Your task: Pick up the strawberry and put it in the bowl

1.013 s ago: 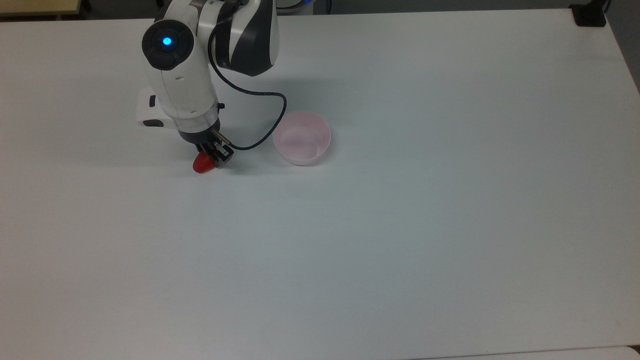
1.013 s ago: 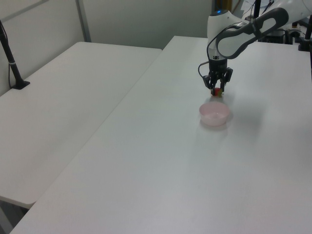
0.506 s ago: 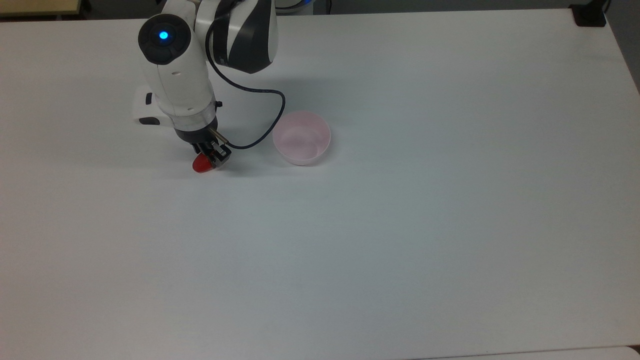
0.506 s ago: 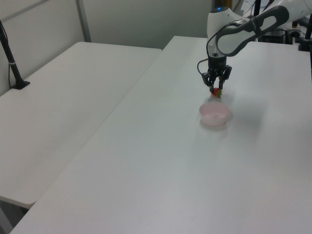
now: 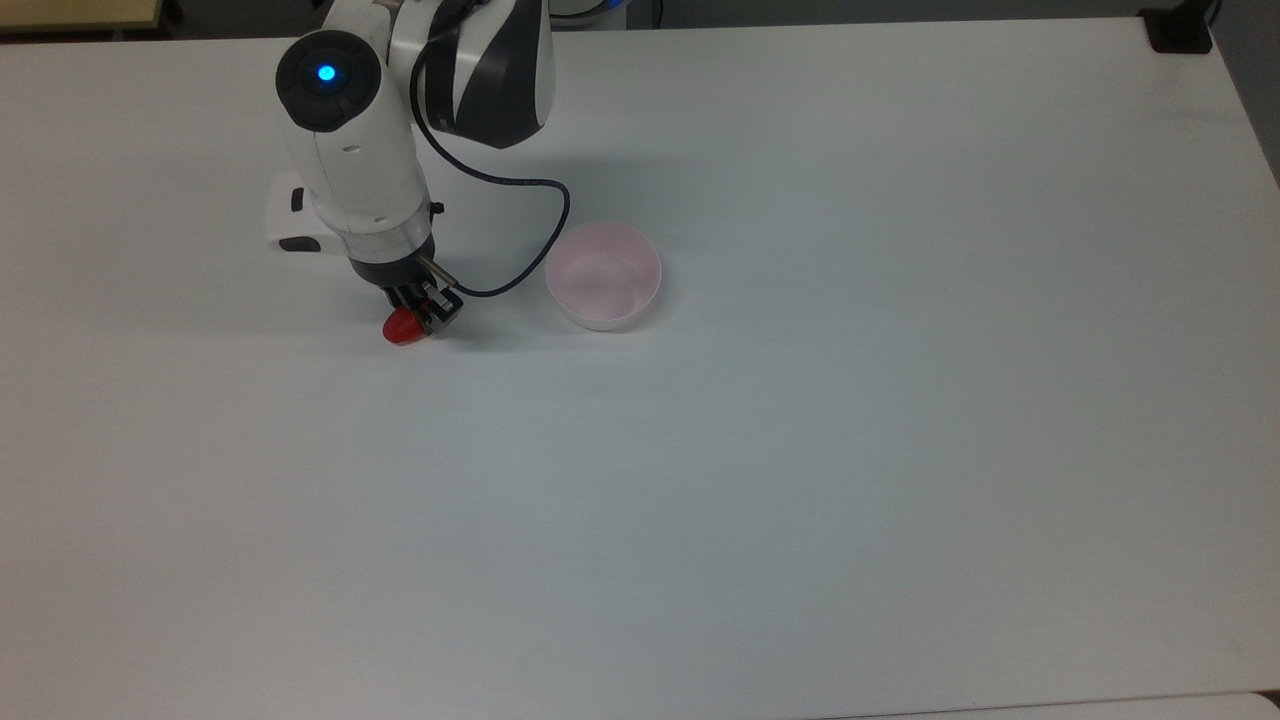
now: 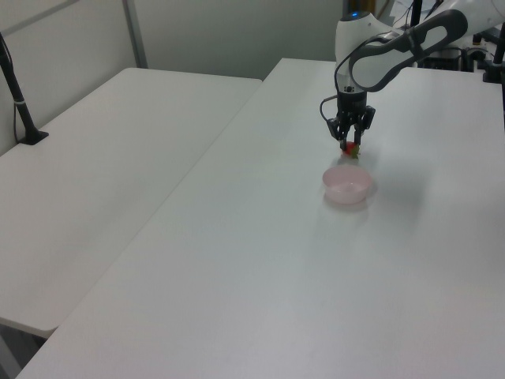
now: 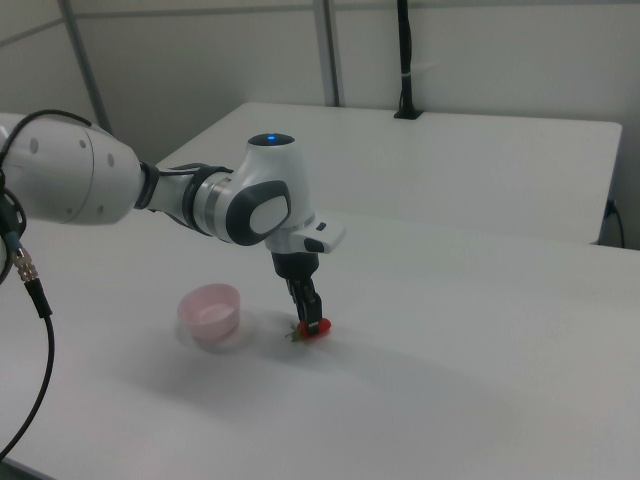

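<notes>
Pincer (image 5: 418, 318) stays clamped on strawberry (image 5: 403, 327), barely shifted since earlier.

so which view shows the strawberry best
The right view: the strawberry lies side-on with its green stem visible. In the top view the gripper covers part of it; the left view gives a red speck.

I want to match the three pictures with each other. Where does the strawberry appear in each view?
Top view: the strawberry is left of centre, upper half, at the claw.
Left view: upper right, just beyond the bowl.
Right view: near the centre, to the right view's right of the bowl.
Shared landmark: the pink bowl.
</notes>
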Motion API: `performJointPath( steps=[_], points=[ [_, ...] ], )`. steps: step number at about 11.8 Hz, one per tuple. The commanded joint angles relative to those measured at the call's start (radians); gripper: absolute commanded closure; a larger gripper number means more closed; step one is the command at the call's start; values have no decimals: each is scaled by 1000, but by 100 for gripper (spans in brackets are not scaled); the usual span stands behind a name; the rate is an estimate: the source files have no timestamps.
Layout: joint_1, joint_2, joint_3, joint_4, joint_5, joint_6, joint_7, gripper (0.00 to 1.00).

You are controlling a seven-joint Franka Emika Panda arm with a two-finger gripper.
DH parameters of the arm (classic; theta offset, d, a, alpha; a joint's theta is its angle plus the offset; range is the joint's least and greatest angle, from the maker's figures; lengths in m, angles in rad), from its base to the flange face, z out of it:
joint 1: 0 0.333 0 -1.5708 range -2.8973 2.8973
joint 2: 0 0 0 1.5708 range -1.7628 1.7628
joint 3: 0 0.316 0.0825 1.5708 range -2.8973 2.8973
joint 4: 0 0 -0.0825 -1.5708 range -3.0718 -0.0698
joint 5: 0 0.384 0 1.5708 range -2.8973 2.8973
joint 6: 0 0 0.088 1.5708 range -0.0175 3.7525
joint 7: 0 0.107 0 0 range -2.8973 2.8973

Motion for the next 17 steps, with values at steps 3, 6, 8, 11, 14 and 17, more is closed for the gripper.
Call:
performJointPath(
  steps=[3,6,8,11,14,17],
  points=[
    [2,-7,-8,-17,28,-31,-61,49],
    [0,7,-8,-17,28,-23,-64,52],
    [2,7,-8,-16,28,-23,-64,55],
    [2,-1,-8,-7,28,-31,-61,56],
    [5,-22,-8,1,28,-36,-57,56],
    [28,-48,-8,67,65,-153,-57,56]
  ],
)
